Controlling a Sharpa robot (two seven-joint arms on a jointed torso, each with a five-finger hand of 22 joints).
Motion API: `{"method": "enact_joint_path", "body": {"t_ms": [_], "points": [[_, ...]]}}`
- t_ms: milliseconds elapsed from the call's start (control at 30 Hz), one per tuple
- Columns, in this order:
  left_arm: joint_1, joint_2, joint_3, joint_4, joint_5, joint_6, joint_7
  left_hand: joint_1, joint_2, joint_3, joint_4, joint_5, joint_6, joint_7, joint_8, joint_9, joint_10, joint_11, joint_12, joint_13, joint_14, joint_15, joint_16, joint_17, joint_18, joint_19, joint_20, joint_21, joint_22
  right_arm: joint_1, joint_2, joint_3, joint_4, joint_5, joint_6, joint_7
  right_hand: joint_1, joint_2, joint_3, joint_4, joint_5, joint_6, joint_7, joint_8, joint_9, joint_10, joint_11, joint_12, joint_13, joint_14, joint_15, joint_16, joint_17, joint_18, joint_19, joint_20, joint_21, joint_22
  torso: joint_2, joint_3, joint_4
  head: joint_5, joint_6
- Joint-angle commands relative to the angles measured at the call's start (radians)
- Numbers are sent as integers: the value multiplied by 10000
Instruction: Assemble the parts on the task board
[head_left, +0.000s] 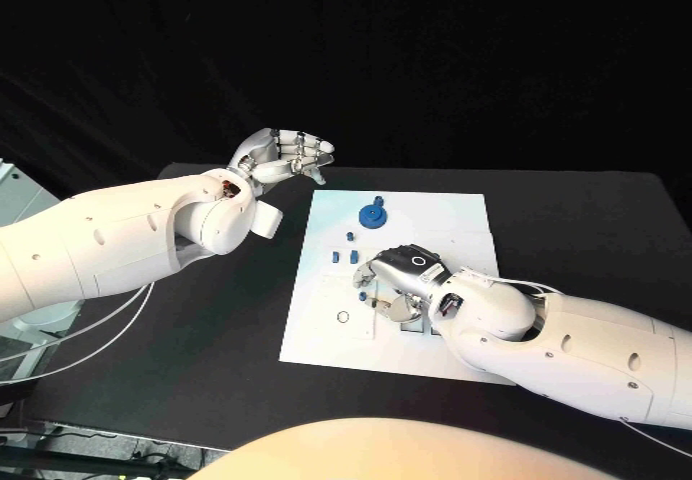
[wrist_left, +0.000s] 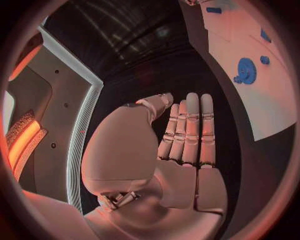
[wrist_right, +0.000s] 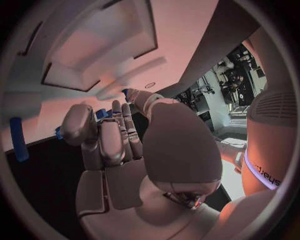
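Your right hand (head_left: 405, 275) hovers well above the board (head_left: 447, 215), fingers bent over the small blue parts (head_left: 346, 246) near its middle, likely to pick one; whether it grips anything, I cannot tell. Your left hand (head_left: 283, 155) waits off the board, fingers together, holding nothing, leaving room. The gear (head_left: 374, 214) lies untouched at the far end.

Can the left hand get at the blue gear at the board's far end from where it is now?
Probably yes: the left hand hovers empty just beside the blue gear, nothing between.
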Motion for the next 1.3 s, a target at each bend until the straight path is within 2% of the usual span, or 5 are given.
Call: {"method": "enact_joint_path", "body": {"t_ms": [33,567,767,1033,1300], "points": [[5,1,8,3,41,59,-69,91,24,-37,-38,5,-12,86,-57,-20,59,4,-56,-20,33,26,3,12,122,42,-17,22,17,-10,-34,-1,9,34,-658,-84,157,8,-141,-59,4,-154,-1,-139,-43,-251,54,98,23,-83,7,-143,-234,111,-112,36,-329,-88,-5,-4,3,-22,22],[5,-63,8,-11,36,79,-142,91,26,-42,-36,-2,-28,95,-73,-25,36,14,-80,-31,21,33,-8,12,119,33,-15,17,17,253,-967,49,998,636,-1116,-108,223,73,-450,-63,19,-90,58,-220,-61,-301,26,457,85,-3,-7,-54,-156,90,10,35,-198,-48,0,-15,20,-124,138],[5,-89,8,-3,36,118,-105,95,22,-48,-39,-8,-39,99,-84,-28,27,19,-92,-37,15,37,-13,13,118,27,-14,14,18,935,-1816,134,1424,1369,564,-382,147,69,-507,24,16,-77,13,-321,-92,-130,-20,770,67,195,-40,291,352,-44,346,-16,555,285,-17,-10,-31,-276,270],[5,-77,8,-9,36,160,-74,95,22,-48,-39,-8,-39,99,-84,-28,27,19,-92,-37,15,37,-13,13,118,27,-14,14,18,1424,-2333,175,1016,1104,1221,-448,139,-32,-1038,80,11,-158,-68,-450,-125,-484,2,793,25,215,-26,391,451,-64,392,-3,626,329,-37,-15,-54,-338,378],[4,-57,7,-30,36,197,-71,91,15,-57,-38,-11,-43,100,-89,-29,25,21,-97,-40,13,40,-15,14,116,23,-13,11,18,1486,-2217,176,582,1099,1727,-241,1083,533,-3334,644,89,-151,-229,-757,-228,-1269,126,1126,36,51,87,220,20,71,137,95,-310,-51,-30,-23,-33,-346,392]]}}
